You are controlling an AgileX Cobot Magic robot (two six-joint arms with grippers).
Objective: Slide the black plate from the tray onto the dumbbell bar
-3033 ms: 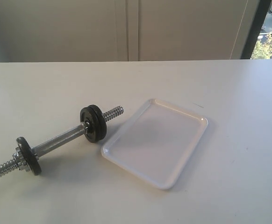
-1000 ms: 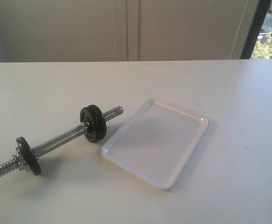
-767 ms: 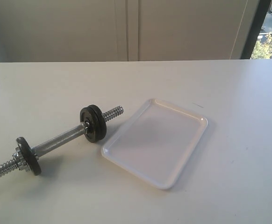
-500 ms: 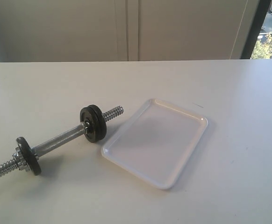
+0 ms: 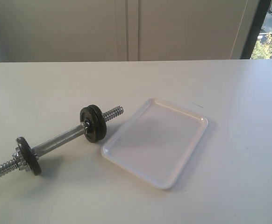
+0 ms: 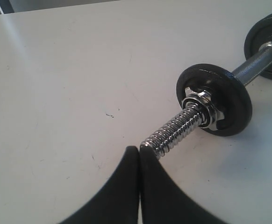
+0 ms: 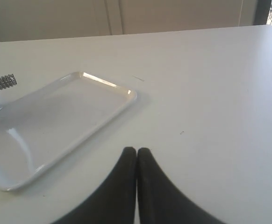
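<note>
Left jaws: we are seeing the left gripper [image 6: 139, 150] with its two black fingers pressing together at the tips, no gap and nothing between them.
Right jaws: the right gripper [image 7: 136, 151] is showing the same, its fingers meeting tip to tip and gripping nothing.
Beside the left tips: one coarse threaded end of the dumbbell bar [image 5: 61, 138] is lying just beside them; we cannot tell whether they are touching.
Along the bar: a chrome collar nut [image 6: 202, 105] is sitting against a dark grey disc [image 6: 215, 100], and the smooth middle is running on toward the other discs.
Black plate: the black plate [image 5: 100, 120] is standing upright on the bar near its tray-side end, pressing against a second disc, with a short threaded stub sticking out past it toward the tray.
Below the right tips: bare white table [image 5: 229, 93] is lying under them, with the tray off to one side.
Tray: the tray [image 5: 157, 140] is lying flat on the table, near the bar's stub but apart from it.
Beyond: we are seeing pale wall panels [image 5: 126, 28] behind the table.
</note>
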